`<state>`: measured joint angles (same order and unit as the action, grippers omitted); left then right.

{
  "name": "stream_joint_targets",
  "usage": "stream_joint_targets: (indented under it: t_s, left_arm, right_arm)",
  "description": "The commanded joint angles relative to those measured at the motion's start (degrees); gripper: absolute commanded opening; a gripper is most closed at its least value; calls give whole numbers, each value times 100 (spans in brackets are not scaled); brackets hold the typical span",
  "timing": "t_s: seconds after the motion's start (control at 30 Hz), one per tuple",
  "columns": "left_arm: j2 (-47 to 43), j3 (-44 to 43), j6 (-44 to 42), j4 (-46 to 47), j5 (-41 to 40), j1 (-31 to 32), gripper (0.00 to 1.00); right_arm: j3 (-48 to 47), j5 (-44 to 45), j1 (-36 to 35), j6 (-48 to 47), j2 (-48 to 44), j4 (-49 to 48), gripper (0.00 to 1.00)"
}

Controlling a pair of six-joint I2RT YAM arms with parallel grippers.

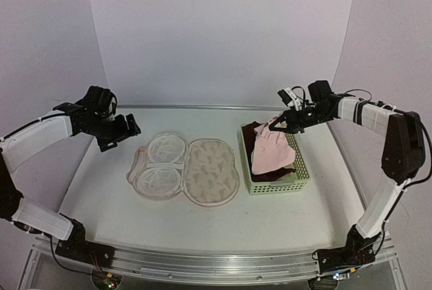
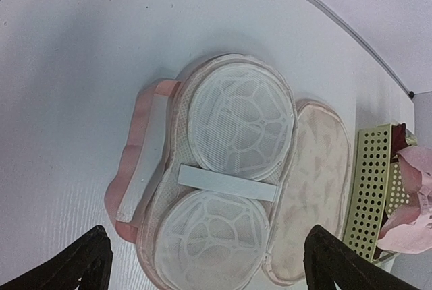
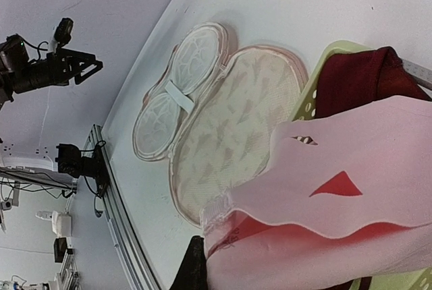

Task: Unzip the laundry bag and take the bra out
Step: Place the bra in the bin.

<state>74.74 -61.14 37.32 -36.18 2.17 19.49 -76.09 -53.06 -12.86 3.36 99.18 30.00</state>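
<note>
Laundry bag lies unzipped mid-table, both halves spread flat. Bra hangs from the right claw, which is closed on its top; the lower part drapes into the green basket. In the right wrist view the pink fabric hides most of the claw. Dark red cloth beneath is partly covered. Left claw gapes wide, above the table left of the bag and apart from it.

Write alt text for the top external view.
The laundry bag lies unzipped and spread flat on the table, while the right gripper holds a pink bra over the pale green basket to its right. The left gripper hangs open, left of the bag.
</note>
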Motion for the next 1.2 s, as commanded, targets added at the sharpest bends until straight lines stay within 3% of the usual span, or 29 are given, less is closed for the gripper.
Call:
stream_joint_targets:
  t_s: [0.0,0.2,0.47,0.6,0.8,1.17]
  left_arm:
    - [-180,-221,-106,-28,-112,-24,100]
    - [-149,-249,-119,-29,-121,-23,100]
    - [-76,-267,-130,-29,-100,-24,100]
    - [-65,-275,-144,-20,-109,-24,100]
    - [-31,-292,-166,-20,-83,-24,100]
    - [118,-367,-225,-13,0,-23,100]
  right_arm:
    - [-297,-173,47,-256,296,-3,0]
    - [-143,85,80,-232,814,-55,0]
    - [3,1384,139,-55,1092,-42,5]
    - [56,2086,142,76,1106,-22,16]
    - [182,2676,141,189,893,-16,43]
    - [52,3905,136,268,-38,443,58]
